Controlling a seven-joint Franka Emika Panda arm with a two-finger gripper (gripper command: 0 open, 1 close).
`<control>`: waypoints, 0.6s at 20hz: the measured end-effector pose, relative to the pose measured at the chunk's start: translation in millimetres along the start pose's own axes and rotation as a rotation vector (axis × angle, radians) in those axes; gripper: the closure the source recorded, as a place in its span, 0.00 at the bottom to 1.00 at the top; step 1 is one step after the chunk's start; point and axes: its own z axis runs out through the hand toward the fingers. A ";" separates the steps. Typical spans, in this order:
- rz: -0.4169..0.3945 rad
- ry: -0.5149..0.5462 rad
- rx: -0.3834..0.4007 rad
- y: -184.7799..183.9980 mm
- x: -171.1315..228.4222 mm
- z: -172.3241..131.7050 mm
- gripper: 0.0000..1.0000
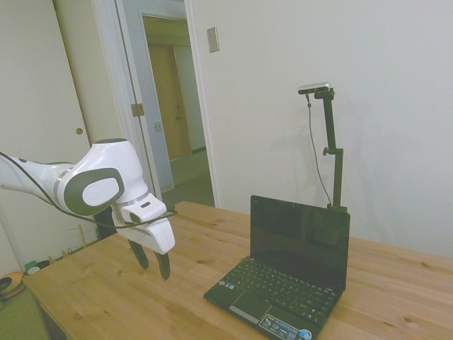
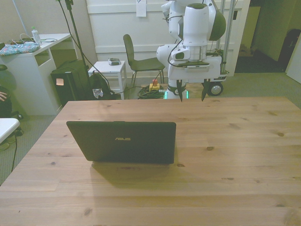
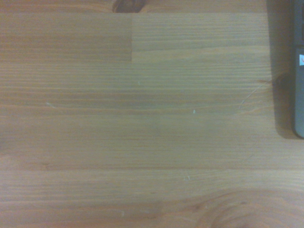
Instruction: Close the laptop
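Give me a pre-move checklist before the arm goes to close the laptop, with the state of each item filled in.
1. Laptop lid is open and upright, so there is something to close: ok.
2. Gripper is empty, jaws apart: ok.
3. Gripper is clear of the laptop, hanging above bare table off to the side of it: ok.
4. Gripper is placed at the lid to push it down: not ok, it stands well away from the lid.
5. Nothing lies on the keyboard that the lid would trap: ok.
6. Laptop sits flat and fully on the table: ok.
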 end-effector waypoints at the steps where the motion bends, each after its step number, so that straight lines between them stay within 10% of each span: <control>1: -0.001 0.000 0.000 0.0 0.2 0.2 0.00; 12: 0.010 0.210 0.016 3.8 63.6 -71.2 0.00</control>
